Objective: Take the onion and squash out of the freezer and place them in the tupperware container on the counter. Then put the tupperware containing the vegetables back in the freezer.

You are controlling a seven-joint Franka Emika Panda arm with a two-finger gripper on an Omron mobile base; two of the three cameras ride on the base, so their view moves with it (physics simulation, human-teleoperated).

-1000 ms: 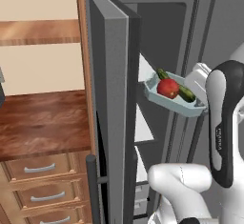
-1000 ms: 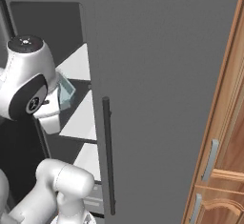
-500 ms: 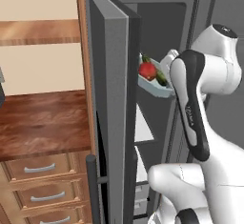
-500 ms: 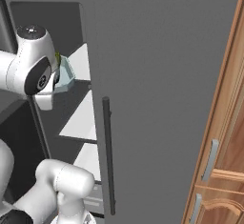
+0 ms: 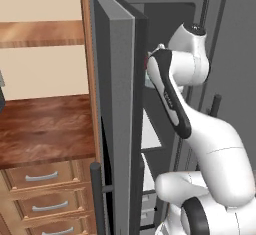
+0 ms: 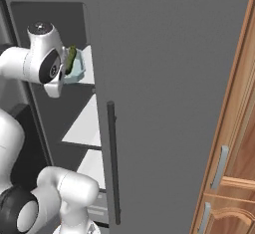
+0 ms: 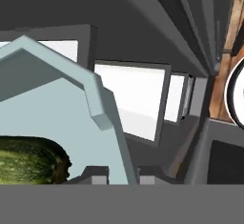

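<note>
**Tupperware held at the freezer's upper shelf**

The gripper was clamped on the rim of the tupperware container, its two dark finger tips pinching the pale blue-green wall at the bottom of the hand view. The tray spread up and to the left of the fingers, and the squash lay inside it, just left of the grip.

From the right base view, the tupperware container sat just beside the arm's white wrist, inside the freezer and level with the upper white shelf; whether it touched the shelf could not be told. The squash rose above its rim.

In the left base view the open freezer door hid most of the tray, with a sliver of the red onion at the door's edge. The counter lay to the left, well apart from the hand.
</note>
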